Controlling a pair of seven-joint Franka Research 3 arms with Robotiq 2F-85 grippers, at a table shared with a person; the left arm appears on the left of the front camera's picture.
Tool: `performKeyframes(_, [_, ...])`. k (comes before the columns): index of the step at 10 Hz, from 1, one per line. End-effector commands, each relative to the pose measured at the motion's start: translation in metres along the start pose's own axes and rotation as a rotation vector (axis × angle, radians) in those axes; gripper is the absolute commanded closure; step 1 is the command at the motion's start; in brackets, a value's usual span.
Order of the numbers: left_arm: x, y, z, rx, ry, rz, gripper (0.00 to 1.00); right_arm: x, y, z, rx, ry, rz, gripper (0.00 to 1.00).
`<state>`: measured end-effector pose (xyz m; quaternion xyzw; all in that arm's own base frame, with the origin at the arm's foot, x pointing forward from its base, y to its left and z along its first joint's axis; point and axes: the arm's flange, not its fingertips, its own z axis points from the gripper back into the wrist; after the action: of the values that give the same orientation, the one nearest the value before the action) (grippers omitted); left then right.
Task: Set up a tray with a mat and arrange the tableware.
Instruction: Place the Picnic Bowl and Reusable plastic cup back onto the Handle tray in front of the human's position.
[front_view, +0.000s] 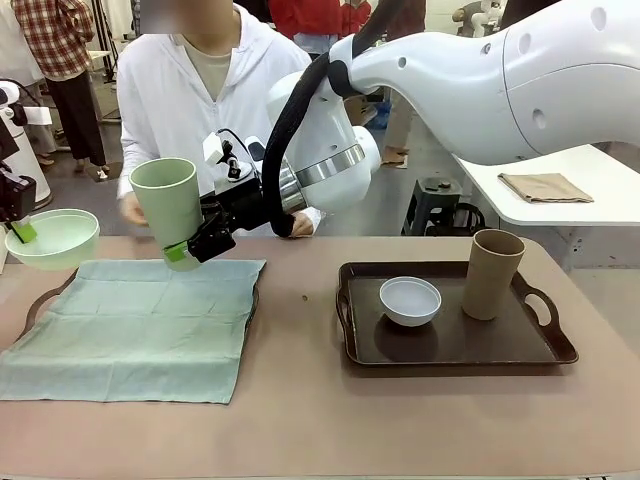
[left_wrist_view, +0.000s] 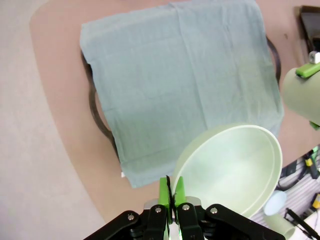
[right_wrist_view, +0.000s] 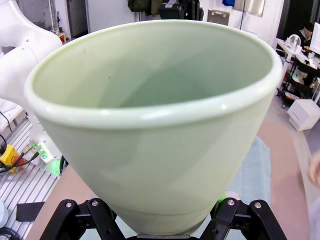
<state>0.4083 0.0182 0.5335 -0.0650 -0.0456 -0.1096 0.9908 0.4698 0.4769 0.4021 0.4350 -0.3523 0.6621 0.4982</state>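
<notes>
In the upper left of the front frame, the right pincer (front_view: 183, 255) is clamped low on a pale green cup (front_view: 167, 200) above the mat (front_view: 140, 325), while at far left the left pincer (front_view: 22, 232) pinches a pale green bowl (front_view: 55, 240) by its rim; both pieces look light, rigid and probably slick.

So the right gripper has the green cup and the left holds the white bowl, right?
No: the left gripper holds the green bowl, as the left wrist view shows; the white bowl sits in the brown tray. The right gripper does have the green cup.
</notes>
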Motion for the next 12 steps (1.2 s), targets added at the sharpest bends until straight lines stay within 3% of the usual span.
performKeyframes(1, [0.001,0.000,0.001,0.004,-0.004,-0.001,1.00,0.001,0.000,0.000,0.009,-0.002,0.007,0.33])
performKeyframes(2, [0.001,0.000,0.001,0.004,-0.004,-0.001,1.00,0.001,0.000,0.000,0.009,-0.002,0.007,0.33])
performKeyframes(3, [0.000,0.000,0.000,0.000,0.000,0.000,0.96,0.000,0.000,0.000,0.000,0.000,0.000,0.20])
performKeyframes(8, [0.038,0.031,-0.078,-0.018,0.029,0.032,0.96,-0.081,-0.037,-0.034,0.071,-0.049,-0.076,0.20])
performKeyframes(12, [0.053,0.035,-0.127,-0.023,0.072,0.041,0.96,-0.112,-0.046,-0.056,0.083,-0.077,-0.068,0.20])
